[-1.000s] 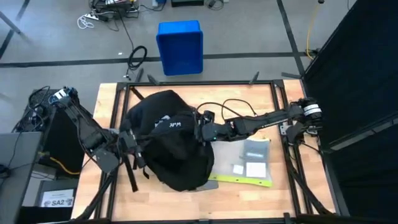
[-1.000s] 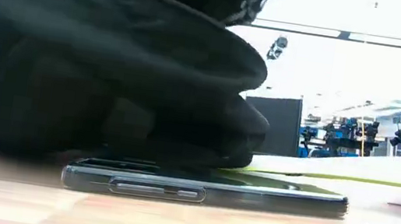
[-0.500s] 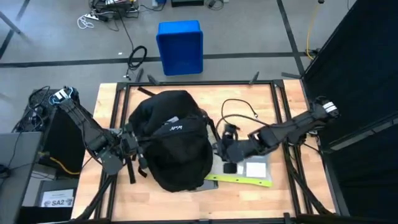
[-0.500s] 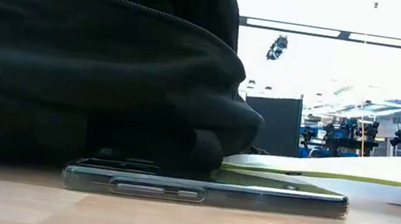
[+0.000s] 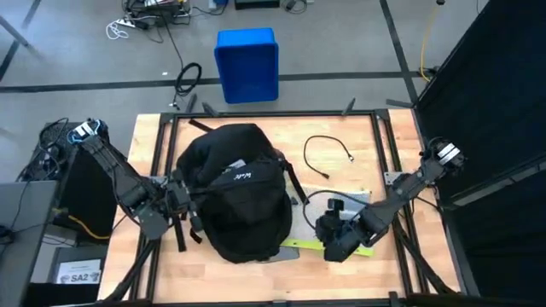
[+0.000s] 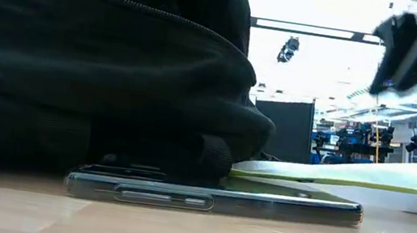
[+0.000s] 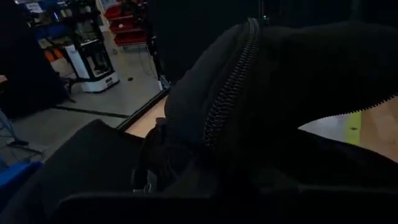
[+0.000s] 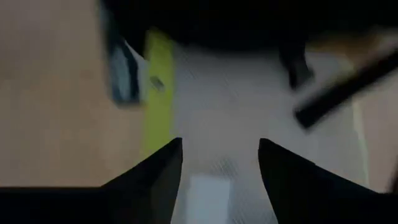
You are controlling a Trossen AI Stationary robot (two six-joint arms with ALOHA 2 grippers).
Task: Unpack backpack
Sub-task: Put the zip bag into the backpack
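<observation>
Blurred in the right wrist view — backpack (image 8: 249, 18) only a dark smear, pouch (image 8: 249, 124) labels unreadable. Cut off by the frame in the low view: backpack's upper and left parts, most of the right gripper (image 6: 415, 39). Buried against the backpack in the high view, left gripper (image 5: 175, 198) — finger state unreadable. Partly tucked beneath the backpack, phone (image 6: 214, 195). Too small to read, white logo print (image 5: 242, 177).

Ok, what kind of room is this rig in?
Probably a robotics lab or workshop. The wooden table stands on a grey concrete floor with loose cables and a blue box. The low view shows equipment racks under ceiling lights in a big hall.
</observation>
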